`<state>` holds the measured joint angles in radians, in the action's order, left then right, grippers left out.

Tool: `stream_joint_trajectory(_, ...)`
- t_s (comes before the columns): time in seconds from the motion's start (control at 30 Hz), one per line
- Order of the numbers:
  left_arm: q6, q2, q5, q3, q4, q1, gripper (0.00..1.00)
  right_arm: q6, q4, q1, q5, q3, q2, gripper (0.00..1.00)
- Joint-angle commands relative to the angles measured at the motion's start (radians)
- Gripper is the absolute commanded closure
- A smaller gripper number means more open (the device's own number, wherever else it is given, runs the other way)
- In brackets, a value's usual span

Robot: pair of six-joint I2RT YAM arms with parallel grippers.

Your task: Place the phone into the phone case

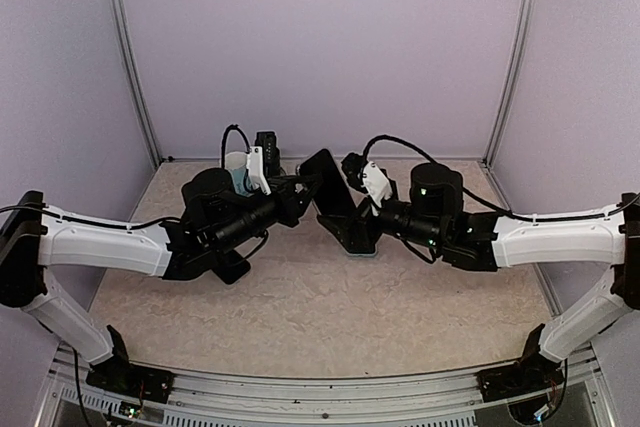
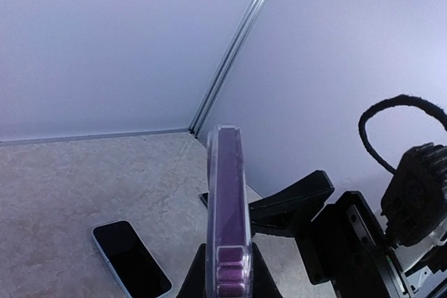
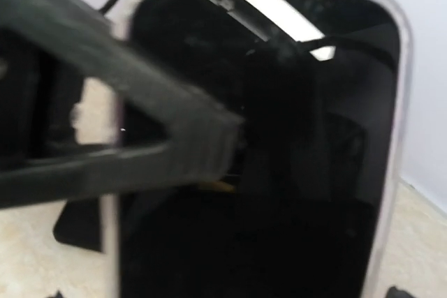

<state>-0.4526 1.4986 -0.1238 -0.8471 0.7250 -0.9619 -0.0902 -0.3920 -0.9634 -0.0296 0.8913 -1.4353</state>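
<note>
The left pincer (image 2: 227, 278) is clamping a long side of a clear phone case (image 2: 227, 193) and holding it upright above the table (image 1: 300, 317), its fingers pressing on the front and back faces. The wrist camera is looking straight down the case's purple-tinted edge. The right pincer (image 1: 352, 227) is standing with its jaws apart and gripping nothing, one blurred finger (image 3: 140, 130) of the left pincer crossing in front of the glass. From that side the phone (image 3: 300, 172) is showing as a dark, glossy screen framed by the case's pale rim. It appears to be sitting inside the case, though whether every corner is snapped home cannot be told. A second phone (image 2: 131, 259), light-rimmed, is lying screen-up on the table just beside the held case. The phone is likely rigid, fairly heavy for its size and slick on its glass face, so the long side edges should be offering the safest hold. The case looks thin and springy, apt to flex, so any further seating probably calls for gentle pressure at the corners, not on the screen's middle.
</note>
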Motion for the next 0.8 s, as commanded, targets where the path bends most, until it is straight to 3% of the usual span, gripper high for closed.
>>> stream_joint_trajectory(0.0,0.079,-0.025,0.143,-0.025,0.057,-0.006,1.00,-0.051,0.100,0.046,0.059,0.006,0.043,0.01)
stream_joint_trajectory(0.17,0.309,-0.080,0.331,-0.054,-0.091,-0.002,1.00,-0.110,0.213,0.169,0.456,-0.017,0.140,0.01)
stream_joint_trajectory(0.3,0.364,-0.111,0.391,-0.075,-0.157,-0.008,1.00,-0.168,0.242,0.184,0.683,-0.017,0.151,0.08)
stream_joint_trajectory(0.47,0.370,-0.124,0.469,-0.067,-0.141,-0.012,1.00,-0.190,0.288,0.194,0.763,-0.004,0.147,0.40)
stream_joint_trajectory(0.63,0.387,-0.129,0.512,-0.074,-0.137,-0.026,1.00,-0.165,0.270,0.200,0.816,0.001,0.127,0.59)
stream_joint_trajectory(0.77,0.392,-0.122,0.523,-0.082,-0.146,-0.032,1.00,-0.151,0.262,0.199,0.854,0.010,0.105,0.86)
